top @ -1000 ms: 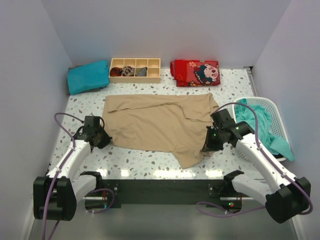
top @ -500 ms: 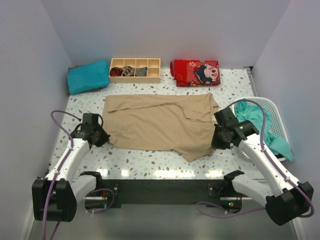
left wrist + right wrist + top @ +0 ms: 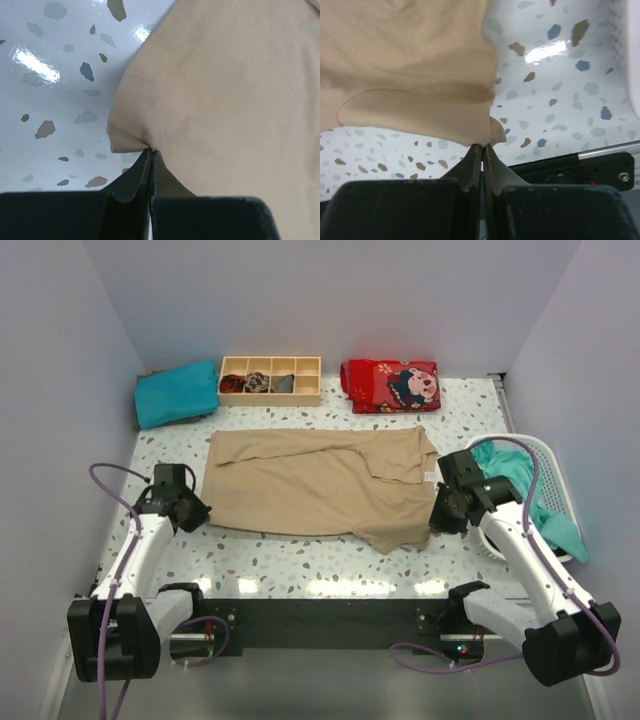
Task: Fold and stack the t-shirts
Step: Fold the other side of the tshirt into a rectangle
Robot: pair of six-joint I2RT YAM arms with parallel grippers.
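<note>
Overhead view: a tan-beige short-sleeved cloth t-shirt point(image 3: 310, 480) lies spread across the middle of the white speckled table point(image 3: 300, 558). Its right part is doubled over itself, and one point of cloth reaches toward the near edge. The left gripper point(image 3: 200, 516) sits at the shirt's near left corner and the right gripper point(image 3: 433, 524) at its near right edge. From above the jaws of neither can be read, as the gripper bodies cover them. The wrist views settle the matter. Left wrist camera: the two black fingers point(image 3: 135, 175) are pressed together with the tan hem corner pinched at their tips, the cloth drawn into a small pucker there. Right wrist camera: the fingers point(image 3: 470, 170) are likewise closed on a small nub of the shirt's edge, with the fabric draping away to the left (a curved layer edge shows in it here, not legible from above). Only the overhead view records the surroundings. A folded teal-turquoise cloth shirt point(image 3: 176, 392) lies at the back left corner. Just beside it is a light wooden divided tray point(image 3: 270, 379) with small dark items in some compartments, then a folded red patterned cloth point(image 3: 391, 386). A white perforated plastic basket point(image 3: 530, 443) at the right edge holds crumpled teal cloth point(image 3: 505, 472), which spills over the basket's near rim.
</note>
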